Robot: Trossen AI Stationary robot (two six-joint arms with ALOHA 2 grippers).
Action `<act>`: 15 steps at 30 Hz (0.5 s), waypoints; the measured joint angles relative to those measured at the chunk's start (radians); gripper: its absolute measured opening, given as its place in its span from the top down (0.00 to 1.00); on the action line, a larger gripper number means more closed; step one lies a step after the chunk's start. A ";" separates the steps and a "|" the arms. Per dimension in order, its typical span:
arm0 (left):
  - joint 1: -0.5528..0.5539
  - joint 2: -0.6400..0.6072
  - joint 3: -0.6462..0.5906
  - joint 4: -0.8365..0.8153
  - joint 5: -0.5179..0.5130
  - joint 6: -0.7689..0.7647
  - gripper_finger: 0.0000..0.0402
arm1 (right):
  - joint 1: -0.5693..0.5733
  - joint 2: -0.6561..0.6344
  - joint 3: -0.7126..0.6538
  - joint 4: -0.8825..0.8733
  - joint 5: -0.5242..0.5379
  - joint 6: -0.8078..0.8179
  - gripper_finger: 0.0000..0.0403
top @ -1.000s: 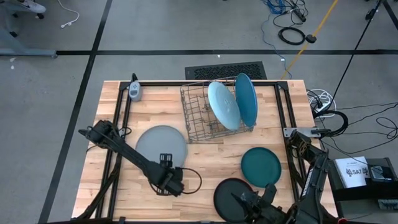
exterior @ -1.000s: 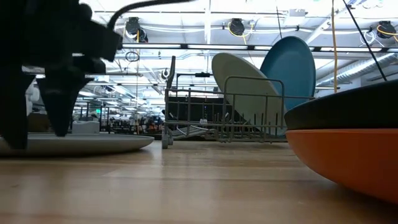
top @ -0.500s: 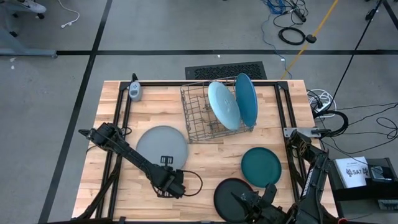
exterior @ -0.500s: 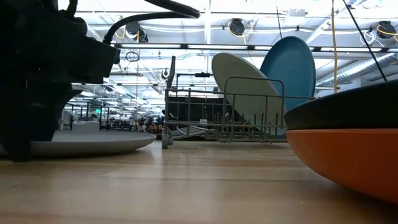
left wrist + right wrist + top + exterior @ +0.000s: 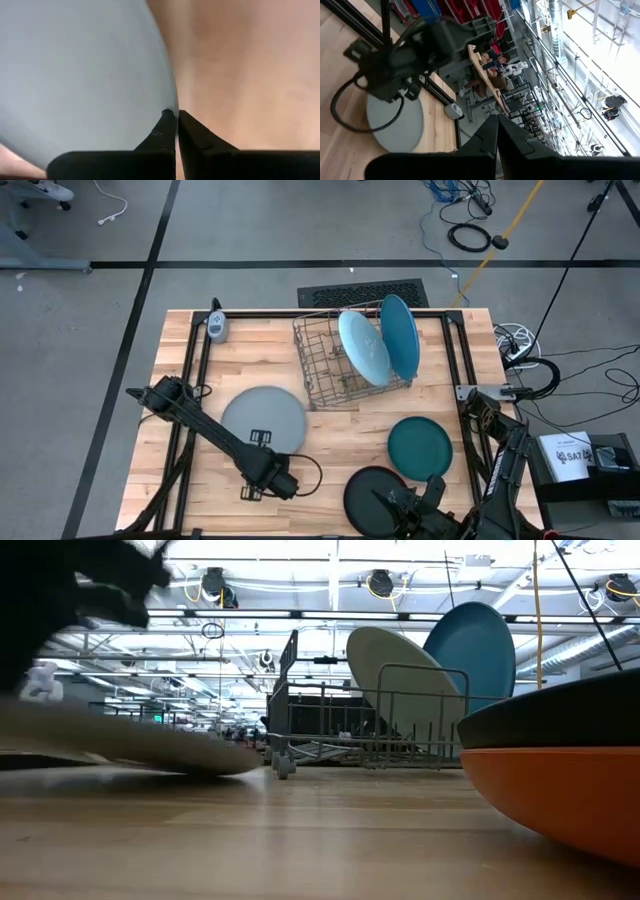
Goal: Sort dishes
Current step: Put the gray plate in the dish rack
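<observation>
Left claw clamped on grey plate rim near counter's front edge; grasp step done. Next: lift, carry to rack.

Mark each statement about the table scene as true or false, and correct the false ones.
1. Two plates stand on edge in the grey wire dish rack. True: a pale blue round plate and a mid-blue round plate.
2. The left hand is shut on the rim of the large pale grey-blue round plate. True.
3. The dark teal round plate sits in the rack. False: it lies flat on the wooden table.
4. The black round plate lies under the orange round plate. False: the black one is on top.
</observation>
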 joint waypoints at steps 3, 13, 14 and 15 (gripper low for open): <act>-0.006 -0.058 0.052 -0.016 0.064 0.017 1.00 | 0.000 0.000 0.000 0.000 0.000 0.003 1.00; -0.009 -0.367 0.188 0.234 -0.088 -0.009 1.00 | 0.000 0.000 0.000 -0.001 0.000 0.003 1.00; -0.009 -0.394 0.194 0.294 -0.132 -0.004 1.00 | 0.000 0.000 0.000 -0.001 0.000 0.004 1.00; -0.006 -0.424 0.194 0.363 -0.179 0.008 1.00 | 0.000 0.000 0.000 -0.001 0.000 0.003 1.00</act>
